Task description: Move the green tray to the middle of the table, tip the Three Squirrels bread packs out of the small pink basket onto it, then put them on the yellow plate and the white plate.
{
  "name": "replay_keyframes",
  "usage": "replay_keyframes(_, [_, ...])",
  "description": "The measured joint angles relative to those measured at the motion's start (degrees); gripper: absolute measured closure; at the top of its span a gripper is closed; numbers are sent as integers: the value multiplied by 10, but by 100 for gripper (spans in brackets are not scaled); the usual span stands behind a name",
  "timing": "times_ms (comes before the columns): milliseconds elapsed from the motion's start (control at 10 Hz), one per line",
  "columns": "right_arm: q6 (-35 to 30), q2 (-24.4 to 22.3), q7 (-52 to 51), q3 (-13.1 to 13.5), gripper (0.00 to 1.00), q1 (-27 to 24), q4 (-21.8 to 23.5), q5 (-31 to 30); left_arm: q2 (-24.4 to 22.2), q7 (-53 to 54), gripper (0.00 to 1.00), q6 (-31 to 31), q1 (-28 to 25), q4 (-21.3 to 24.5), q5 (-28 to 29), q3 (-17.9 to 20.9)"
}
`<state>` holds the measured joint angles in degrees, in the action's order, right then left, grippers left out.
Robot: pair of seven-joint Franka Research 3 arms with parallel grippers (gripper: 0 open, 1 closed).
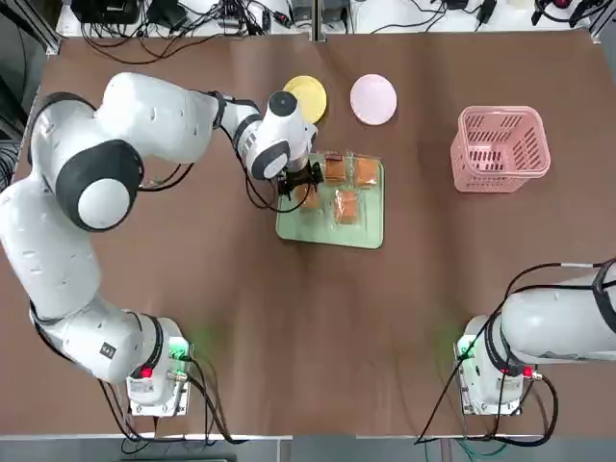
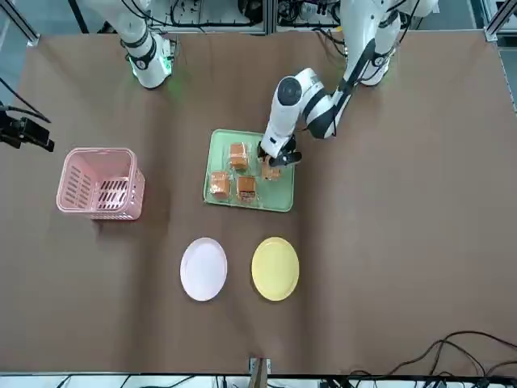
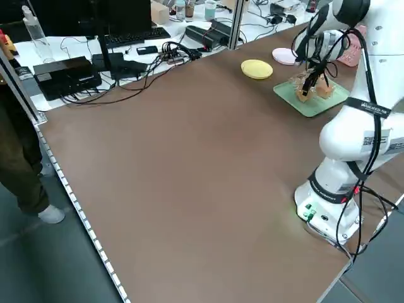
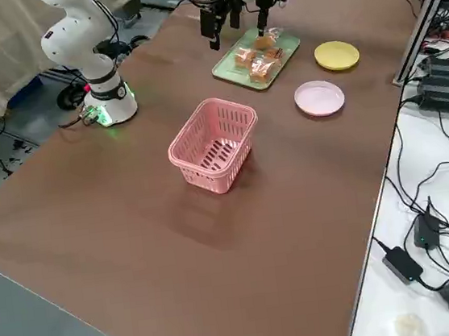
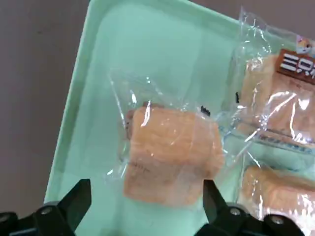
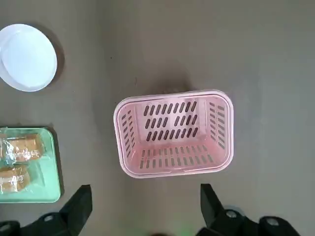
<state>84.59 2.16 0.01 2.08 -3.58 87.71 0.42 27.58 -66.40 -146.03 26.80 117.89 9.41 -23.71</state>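
The green tray (image 1: 318, 231) lies mid-table with several Three Squirrels bread packs on it (image 1: 346, 205) (image 1: 366, 171). My left gripper (image 1: 304, 185) hangs open just over the tray's left part. In the left wrist view the left gripper (image 5: 145, 189) straddles one bread pack (image 5: 170, 157), its fingers apart on either side and not closed on it. The small pink basket (image 1: 500, 149) stands upright and empty at the right. Behind the tray sit the yellow plate (image 1: 306, 96) and the white plate (image 1: 373, 99), both bare. My right gripper (image 6: 144, 191) is open, high above the basket (image 6: 173, 132).
The right arm (image 1: 558, 322) is drawn back near its base at the front right. Cables and equipment line the far edge beyond the table (image 1: 192, 14). Bare brown tabletop (image 1: 385, 337) spreads in front of the tray.
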Motion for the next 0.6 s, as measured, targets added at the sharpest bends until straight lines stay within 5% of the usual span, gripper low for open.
replay_keyframes(600, [-2,-1,0,-4,3,1,0,0,51,-11,0,-2,68,-65,10,72])
